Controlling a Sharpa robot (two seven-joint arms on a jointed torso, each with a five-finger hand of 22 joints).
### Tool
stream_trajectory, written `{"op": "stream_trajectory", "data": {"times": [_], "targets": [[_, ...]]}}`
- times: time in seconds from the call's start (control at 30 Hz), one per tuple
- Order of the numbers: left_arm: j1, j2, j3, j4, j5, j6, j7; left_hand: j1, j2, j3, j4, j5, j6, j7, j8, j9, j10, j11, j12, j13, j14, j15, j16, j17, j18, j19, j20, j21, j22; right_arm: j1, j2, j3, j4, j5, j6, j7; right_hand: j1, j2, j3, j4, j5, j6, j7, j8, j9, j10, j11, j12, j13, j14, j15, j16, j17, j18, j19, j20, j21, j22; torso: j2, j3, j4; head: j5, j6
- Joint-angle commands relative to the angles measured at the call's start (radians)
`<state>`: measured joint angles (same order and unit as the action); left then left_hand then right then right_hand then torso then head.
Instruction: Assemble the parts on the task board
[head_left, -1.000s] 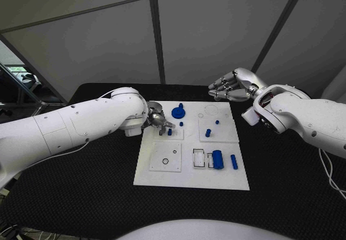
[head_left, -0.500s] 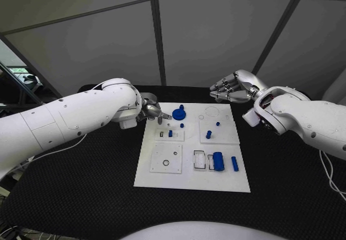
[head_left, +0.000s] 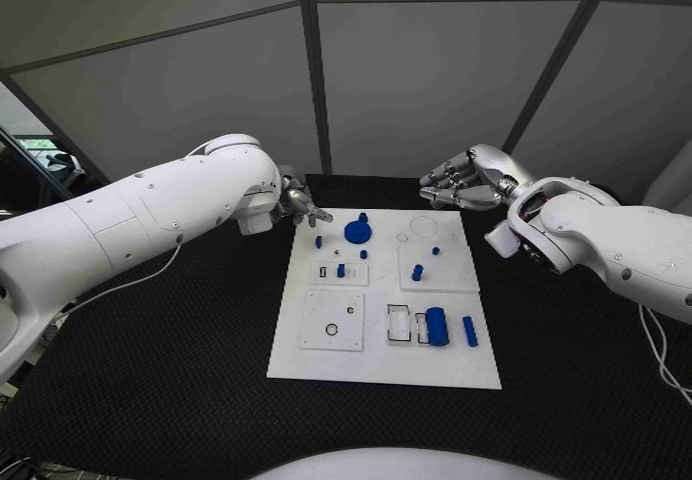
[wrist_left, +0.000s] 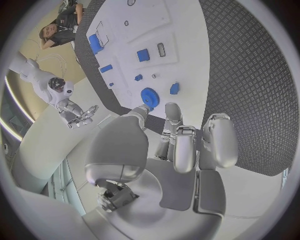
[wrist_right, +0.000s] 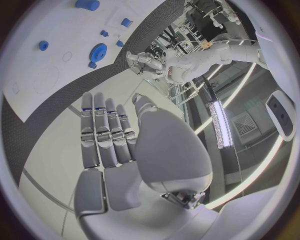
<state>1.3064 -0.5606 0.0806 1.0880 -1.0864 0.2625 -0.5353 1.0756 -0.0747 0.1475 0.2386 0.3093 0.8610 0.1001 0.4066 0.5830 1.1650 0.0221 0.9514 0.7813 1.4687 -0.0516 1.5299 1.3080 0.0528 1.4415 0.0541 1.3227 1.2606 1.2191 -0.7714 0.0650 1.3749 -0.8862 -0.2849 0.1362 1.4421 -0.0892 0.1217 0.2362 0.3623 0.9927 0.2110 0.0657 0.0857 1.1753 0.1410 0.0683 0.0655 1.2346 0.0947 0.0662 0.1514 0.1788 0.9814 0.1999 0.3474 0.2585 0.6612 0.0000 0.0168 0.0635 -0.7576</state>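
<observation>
White task board (head_left: 384, 345) flat on the black worktop (head_left: 173, 370), between two hands. Left hand (head_left: 296, 203) poised over the worktop just beside the board's far left corner, fingers (wrist_left: 215, 140) loosely curled, grasping nothing. Right hand (head_left: 464, 180) raised beyond the board's far right corner, fingers (wrist_right: 103, 132) straight, side by side, released. Nearest the left fingers, on the board: blue gear (head_left: 358, 231), with small blue pegs (head_left: 340, 269) just past it. Farther toward the near edge: blue cylinder (head_left: 436, 324) and slim blue bar (head_left: 470, 329) side by side. Another blue peg (head_left: 417, 270) upright in the board's right half, well apart from the right fingers.
</observation>
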Motion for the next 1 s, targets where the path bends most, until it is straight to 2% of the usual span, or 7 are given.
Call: {"op": "stream_trajectory", "data": {"times": [0.03, 0.13, 0.23, 0.43, 0.73, 1.0], "targets": [[0.004, 0.019, 0.0, -0.039, -0.021, 0.052, 0.004, 0.011, -0.001, -0.006, 0.0, 0.003, 0.002, 0.0, -0.004, -0.005, -0.006, 0.0, 0.0, -0.001, 0.082, 0.007, -0.003, 0.202, 0.018, 0.002, 0.006, 0.0, 0.002, 0.002, 0.0, 0.001, 0.004, -0.002, 0.007, 0.0, -0.011, 0.001, -0.006, -0.002, 0.006, -0.005, -0.001, -0.004, -0.001, -0.007, 0.003, -0.004, -0.001, -0.007, 0.001, -0.004, -0.001, 0.002, 0.005, 0.002, -0.004, -0.001, 0.003, 0.0003, -0.0022, 0.001, 0.004], [0.006, 0.04, -0.003, -0.072, -0.028, 0.065, 0.006, 0.015, 0.0, -0.013, 0.003, 0.003, 0.008, -0.001, -0.006, -0.012, -0.004, 0.0, 0.003, 0.0, 0.082, 0.008, -0.002, 0.204, 0.017, 0.004, 0.007, 0.002, 0.005, 0.002, 0.0, 0.001, 0.005, -0.002, 0.008, -0.001, -0.011, 0.001, -0.006, -0.002, 0.006, -0.005, -0.001, -0.004, -0.001, -0.007, 0.003, -0.004, -0.001, -0.007, 0.001, -0.004, -0.001, 0.002, 0.005, 0.002, -0.004, -0.001, 0.004, 0.0003, -0.001, 0.002, 0.004], [0.006, 0.069, -0.01, -0.114, -0.035, 0.084, 0.008, 0.026, -0.01, -0.037, 0.007, 0.002, 0.021, -0.002, -0.01, -0.026, -0.003, -0.001, 0.009, -0.001, 0.083, 0.007, 0.0, 0.206, 0.017, 0.006, 0.008, 0.004, 0.009, 0.002, 0.001, 0.001, 0.006, -0.003, 0.008, -0.002, -0.011, 0.001, -0.006, -0.002, 0.006, -0.005, -0.001, -0.004, -0.001, -0.007, 0.003, -0.004, -0.001, -0.007, 0.001, -0.004, -0.001, 0.002, 0.005, 0.002, -0.004, -0.001, 0.005, -0.0013, 0.0003, 0.004, 0.003], [0.003, 0.104, -0.017, -0.162, -0.055, 0.1, 0.009, 0.038, -0.018, -0.06, 0.012, 0.001, 0.034, -0.005, -0.009, -0.036, -0.001, -0.003, 0.015, 0.0, 0.084, 0.006, 0.003, 0.21, 0.016, 0.008, 0.007, 0.007, 0.014, 0.002, 0.002, 0.001, 0.009, -0.003, 0.009, -0.002, -0.011, 0.001, -0.006, -0.002, 0.006, -0.006, -0.001, -0.003, -0.001, -0.007, 0.003, -0.003, -0.001, -0.007, 0.001, -0.003, -0.002, 0.002, 0.005, 0.002, -0.005, -0.002, 0.005, -0.0009, -0.0029, 0.007, -0.001], [0.0, 0.121, -0.019, -0.189, -0.067, 0.113, 0.009, 0.047, -0.014, -0.073, 0.018, 0.002, 0.047, -0.007, -0.005, -0.041, 0.004, -0.005, 0.022, 0.004, 0.087, 0.005, 0.007, 0.216, 0.015, 0.011, 0.006, 0.012, 0.021, 0.002, 0.003, 0.001, 0.01, -0.004, 0.01, -0.002, -0.011, 0.001, -0.006, -0.002, 0.006, -0.007, -0.001, -0.004, -0.001, -0.008, 0.003, -0.004, -0.001, -0.008, 0.001, -0.004, -0.002, 0.002, 0.005, 0.002, -0.005, -0.002, 0.002, 0.0001, 0.0001, 0.007, -0.008], [-0.003, 0.128, -0.02, -0.203, -0.07, 0.131, 0.006, 0.056, -0.006, -0.08, 0.021, 0.003, 0.058, -0.01, 0.0, -0.043, 0.005, -0.007, 0.025, 0.004, 0.088, 0.003, 0.01, 0.219, 0.014, 0.014, 0.005, 0.015, 0.026, 0.002, 0.004, 0.001, 0.01, -0.004, 0.011, -0.002, -0.011, 0.001, -0.006, -0.002, 0.006, -0.007, -0.001, -0.004, -0.001, -0.008, 0.003, -0.004, -0.001, -0.008, 0.001, -0.004, -0.002, 0.002, 0.005, 0.002, -0.005, -0.002, 0.002, 0.0011, -0.0014, 0.009, -0.009]]}}
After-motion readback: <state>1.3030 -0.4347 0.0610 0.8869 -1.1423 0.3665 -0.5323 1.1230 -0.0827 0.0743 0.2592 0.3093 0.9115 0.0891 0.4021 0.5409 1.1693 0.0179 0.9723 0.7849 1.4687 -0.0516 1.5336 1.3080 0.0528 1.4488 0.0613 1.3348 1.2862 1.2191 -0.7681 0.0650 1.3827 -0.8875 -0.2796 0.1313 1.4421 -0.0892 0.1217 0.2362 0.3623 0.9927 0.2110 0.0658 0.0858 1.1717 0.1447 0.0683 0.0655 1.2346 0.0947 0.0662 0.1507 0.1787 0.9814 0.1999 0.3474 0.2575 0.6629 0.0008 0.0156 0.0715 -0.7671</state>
